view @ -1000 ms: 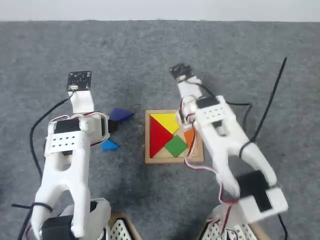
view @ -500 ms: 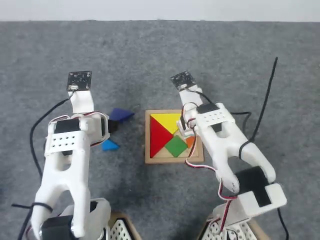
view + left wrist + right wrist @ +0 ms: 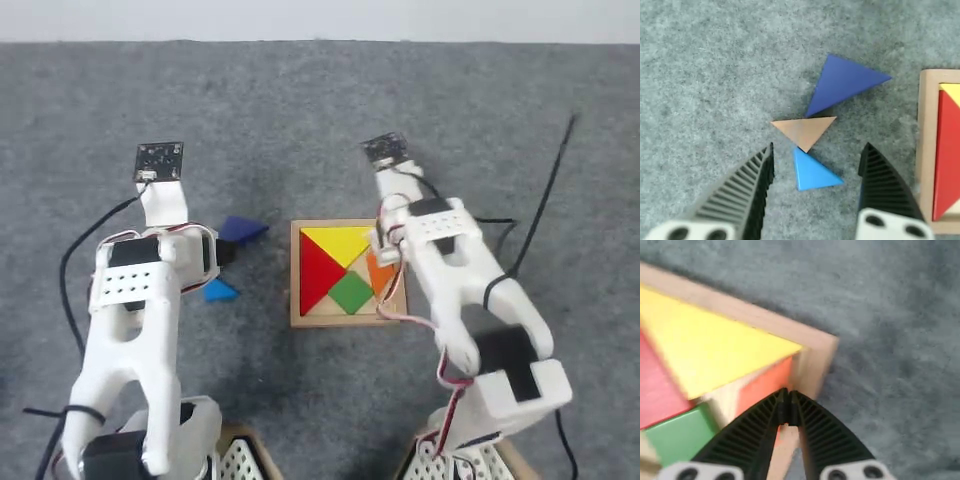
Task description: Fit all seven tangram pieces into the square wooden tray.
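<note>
No text, label, number or sign can be read.

- wooden tray (image 3: 345, 320): rim is plain wood.
- Pieces have plain coloured faces: yellow triangle (image 3: 332, 243), red triangle (image 3: 315, 275), green square (image 3: 351, 291), orange piece (image 3: 379, 272), dark blue triangle (image 3: 842, 85), tan triangle (image 3: 804, 130), light blue triangle (image 3: 812, 172).
- Any marks on the left circuit board (image 3: 159, 162) and the right circuit board (image 3: 386, 150) are too small to make out.

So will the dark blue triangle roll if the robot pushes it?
Probably not: the dark blue triangle lies flat with straight edges, so it should slide, not roll. It looks stiff, so it likely won't bend. The fuzzy grey mat may slow it, and it could nudge the tan triangle at its corner.
</note>
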Robot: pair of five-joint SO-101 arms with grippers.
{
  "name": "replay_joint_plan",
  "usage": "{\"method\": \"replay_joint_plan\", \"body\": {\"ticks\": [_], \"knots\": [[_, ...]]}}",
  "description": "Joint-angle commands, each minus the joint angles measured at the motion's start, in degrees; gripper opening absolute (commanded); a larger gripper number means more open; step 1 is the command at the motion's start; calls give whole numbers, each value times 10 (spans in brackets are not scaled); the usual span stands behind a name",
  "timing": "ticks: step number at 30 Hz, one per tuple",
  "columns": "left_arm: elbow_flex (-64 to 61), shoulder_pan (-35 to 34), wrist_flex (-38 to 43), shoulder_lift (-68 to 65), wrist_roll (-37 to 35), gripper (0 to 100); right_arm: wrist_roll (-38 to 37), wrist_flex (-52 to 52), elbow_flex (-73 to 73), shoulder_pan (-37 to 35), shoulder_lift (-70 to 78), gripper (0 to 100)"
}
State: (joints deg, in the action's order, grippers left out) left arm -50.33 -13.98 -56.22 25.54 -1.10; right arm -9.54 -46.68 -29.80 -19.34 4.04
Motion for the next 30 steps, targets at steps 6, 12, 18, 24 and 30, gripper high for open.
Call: {"method": "replay_joint_plan", "body": {"ticks": [6,12,18,24,30], "knots": [[5,-4,13,22,5,258,25,-11,-43,-82,-159,9],[5,-4,13,22,5,258,25,-8,-70,-87,-111,9],[5,-4,11,22,5,258,25,7,-59,-81,-25,9],[5,-4,11,23,5,258,18,3,-5,-26,15,9],[5,-4,11,23,5,258,-4,2,55,15,32,8]]}}
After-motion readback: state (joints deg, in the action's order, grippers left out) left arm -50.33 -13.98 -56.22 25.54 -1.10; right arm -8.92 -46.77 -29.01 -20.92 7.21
